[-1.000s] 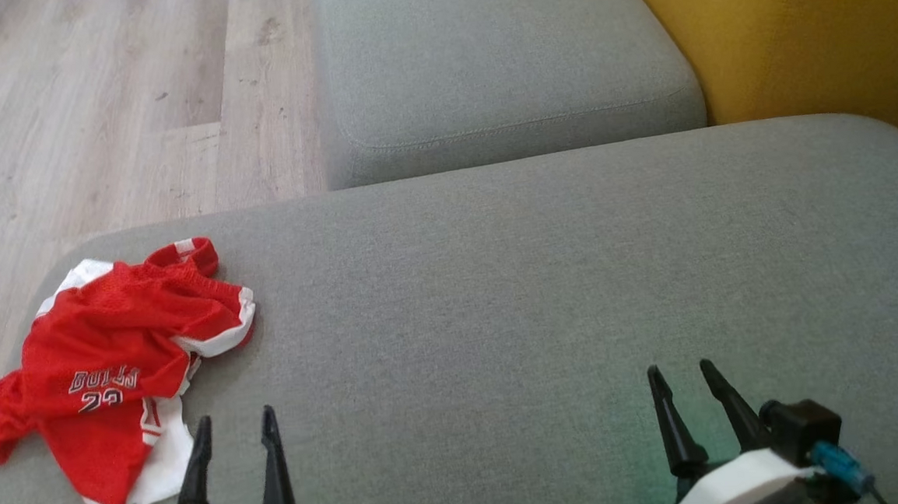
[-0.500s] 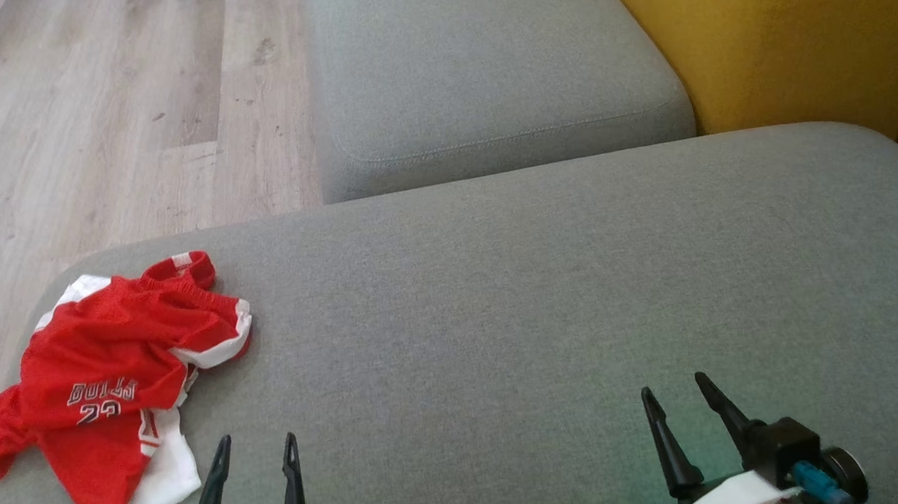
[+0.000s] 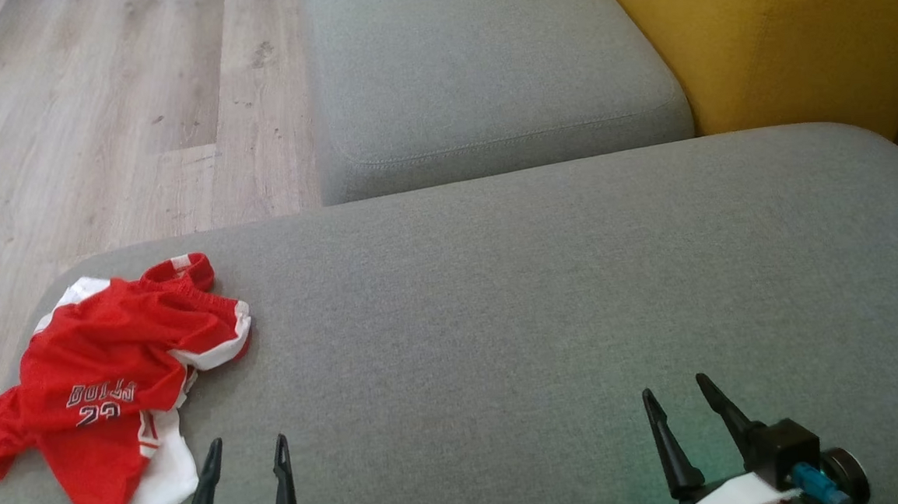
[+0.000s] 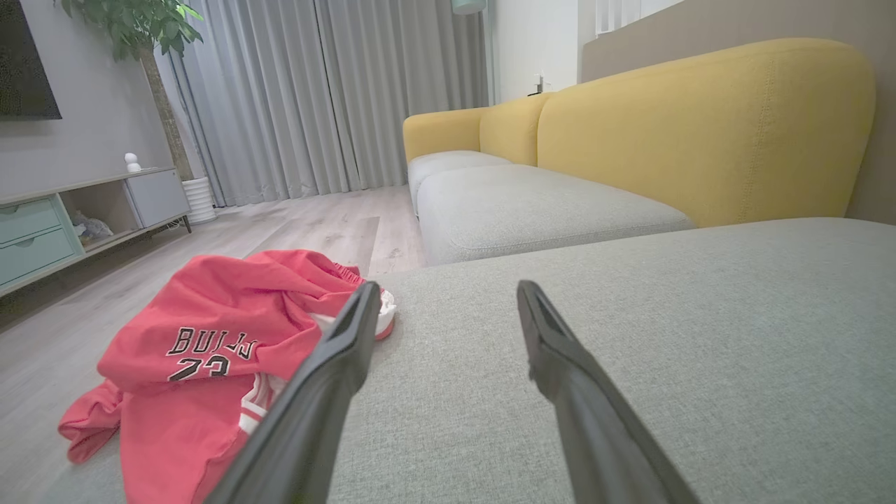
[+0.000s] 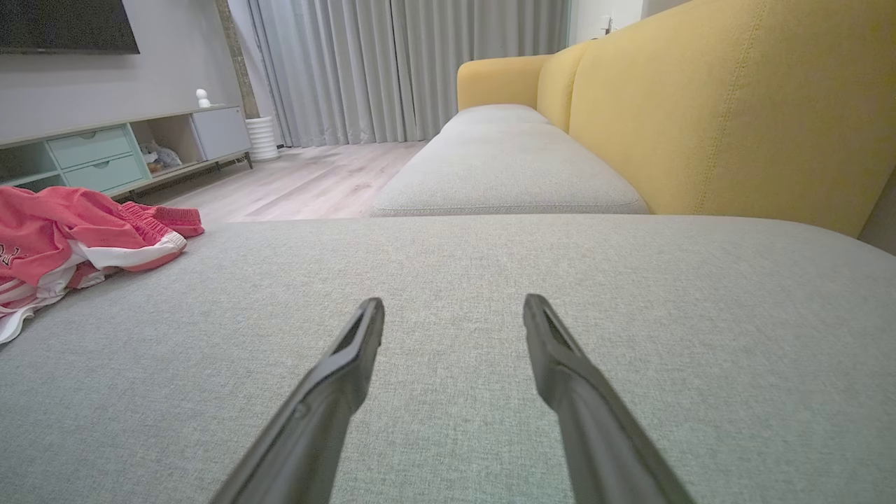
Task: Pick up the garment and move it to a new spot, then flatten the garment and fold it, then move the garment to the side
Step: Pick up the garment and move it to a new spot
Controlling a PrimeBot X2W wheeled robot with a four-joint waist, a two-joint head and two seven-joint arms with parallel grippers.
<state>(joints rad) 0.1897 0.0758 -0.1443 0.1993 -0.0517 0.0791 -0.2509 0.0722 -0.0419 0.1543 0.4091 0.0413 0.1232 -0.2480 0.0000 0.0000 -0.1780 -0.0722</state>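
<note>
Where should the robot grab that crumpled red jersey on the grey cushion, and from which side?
Probably the white-trimmed fold on the jersey, reached by the open left gripper from the middle of the cushion. It lies bunched, and that fold stands proud of the cushion on the gripper's side.

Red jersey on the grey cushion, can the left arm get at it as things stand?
Probably yes. The left gripper is open and sits just right of the jersey, with bare cushion between them and nothing lying on the jersey.
</note>
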